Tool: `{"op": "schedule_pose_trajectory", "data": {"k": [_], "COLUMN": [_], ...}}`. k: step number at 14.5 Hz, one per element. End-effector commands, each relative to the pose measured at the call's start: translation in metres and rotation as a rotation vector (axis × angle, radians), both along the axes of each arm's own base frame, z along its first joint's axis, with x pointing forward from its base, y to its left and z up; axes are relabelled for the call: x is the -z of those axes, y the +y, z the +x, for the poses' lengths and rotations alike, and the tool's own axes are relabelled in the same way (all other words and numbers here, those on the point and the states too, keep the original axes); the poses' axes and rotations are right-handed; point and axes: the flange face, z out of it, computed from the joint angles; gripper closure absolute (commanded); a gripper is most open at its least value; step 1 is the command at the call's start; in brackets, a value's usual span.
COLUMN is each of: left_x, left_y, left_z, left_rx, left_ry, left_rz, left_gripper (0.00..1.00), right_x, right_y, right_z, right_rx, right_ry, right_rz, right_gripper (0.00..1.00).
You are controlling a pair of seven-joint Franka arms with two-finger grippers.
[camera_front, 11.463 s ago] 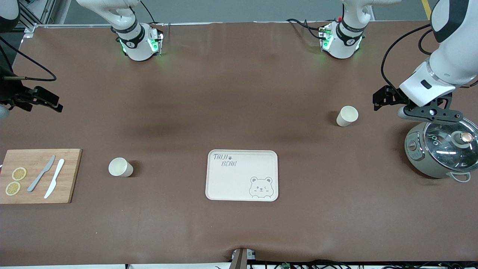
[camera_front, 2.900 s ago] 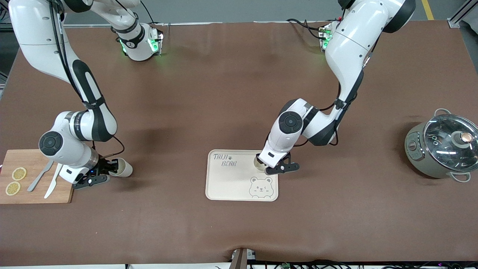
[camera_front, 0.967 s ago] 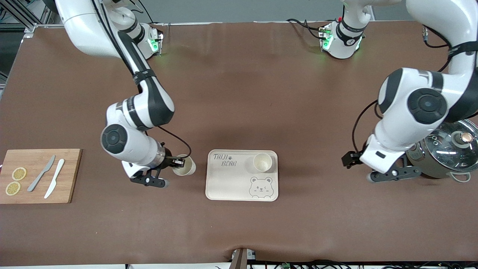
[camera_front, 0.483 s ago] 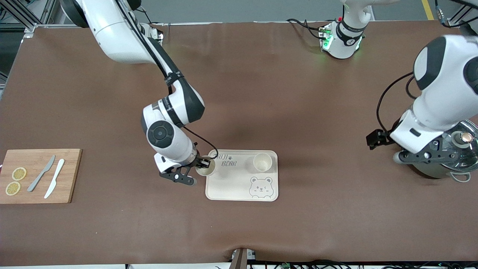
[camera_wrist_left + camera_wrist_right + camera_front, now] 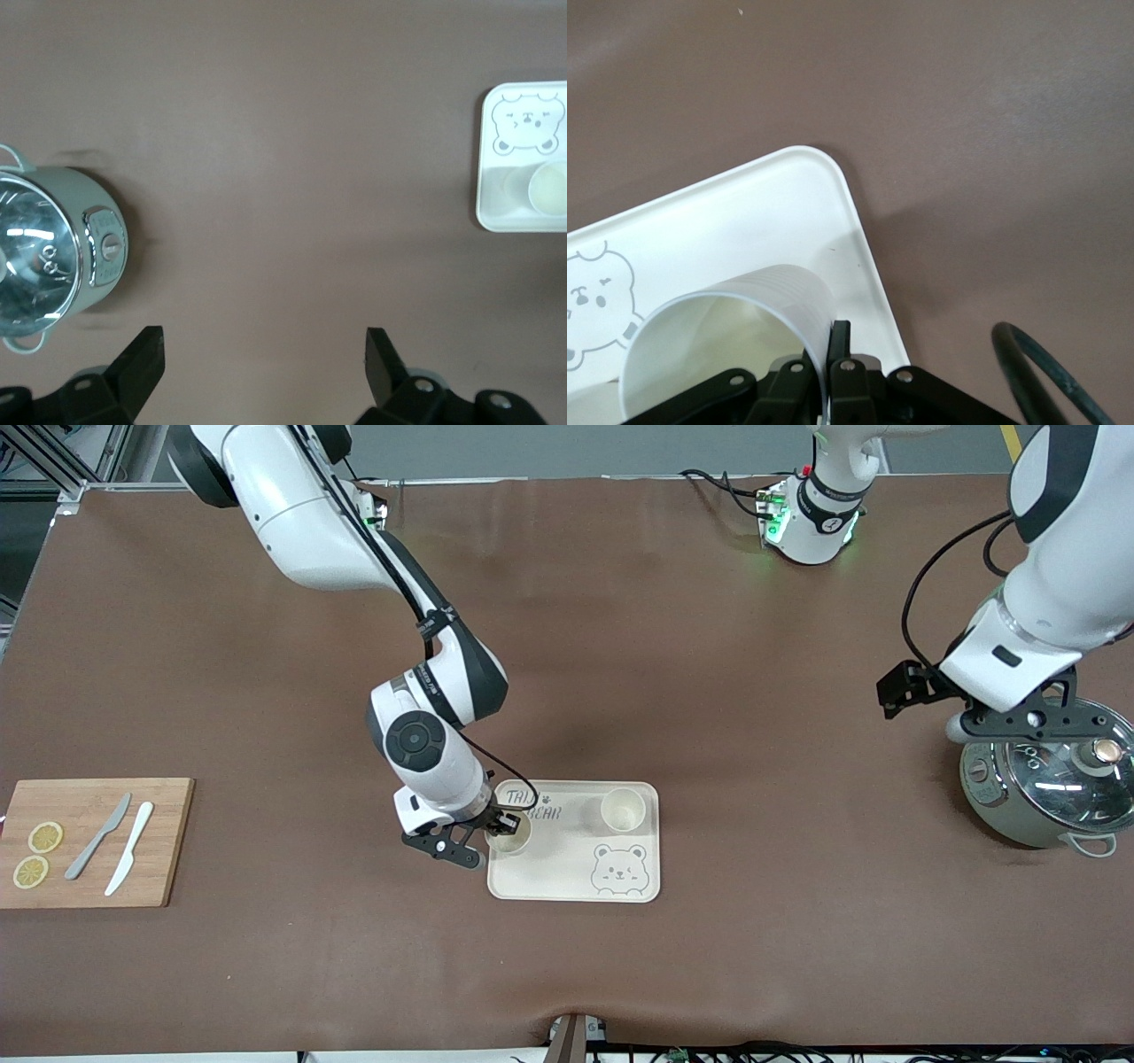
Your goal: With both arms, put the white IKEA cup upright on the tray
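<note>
Right end effector (image 5: 498, 834): I'm clamped on the second cup's (image 5: 509, 836) rim over the tray (image 5: 567, 872).
Tip: level it, lower gently, release.
Left end effector (image 5: 1010, 724): spread wide, moving back past the pot (image 5: 1050, 779).

White arms (image 5: 310, 522), black joints, cables

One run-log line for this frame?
right gripper: shut on second cup, over tray | left gripper: open, empty, moving back past pot | first cup: upright on tray

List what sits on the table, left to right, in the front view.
Wooden cutting board → white cup held in the right gripper → cream rectangular bear tray → upright white cup on the tray → grey-green pot with glass lid.
</note>
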Motion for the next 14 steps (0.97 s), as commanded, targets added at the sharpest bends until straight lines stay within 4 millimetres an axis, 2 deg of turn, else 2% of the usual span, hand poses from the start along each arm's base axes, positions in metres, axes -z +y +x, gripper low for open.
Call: {"op": "schedule_pose_trajectory", "data": {"k": [1, 2, 3, 7, 10, 14], "left_x": [-0.004, -0.005, -0.008, -0.005, 0.001, -0.002], "left_y": [0.001, 0.008, 0.024, 0.055, 0.056, 0.059], "left_z": [-0.025, -0.030, -0.032, -0.051, -0.067, -0.061], "left_rx": [0.042, 0.051, 0.042, 0.053, 0.063, 0.097], "left_ry": [0.023, 0.023, 0.023, -0.018, -0.040, -0.046], "left_rz": [-0.021, -0.032, -0.047, -0.103, -0.102, -0.105], "left_gripper": [0.00, 0.00, 0.00, 0.00, 0.00, 0.00], "right_x": [0.013, 0.017, 0.022, 0.031, 0.035, 0.038], "right_y": [0.018, 0.020, 0.020, 0.028, 0.034, 0.035], "right_z": [-0.003, -0.004, -0.004, -0.009, -0.012, -0.014], "right_rx": [0.005, 0.006, 0.019, 0.014, 0.007, 0.009], "right_ry": [-0.028, -0.026, -0.021, -0.022, -0.036, -0.033], "right_rz": [-0.017, -0.016, -0.017, -0.014, -0.006, -0.008], "right_gripper": [1.00, 1.00, 1.00, 1.00, 1.00, 1.00]}}
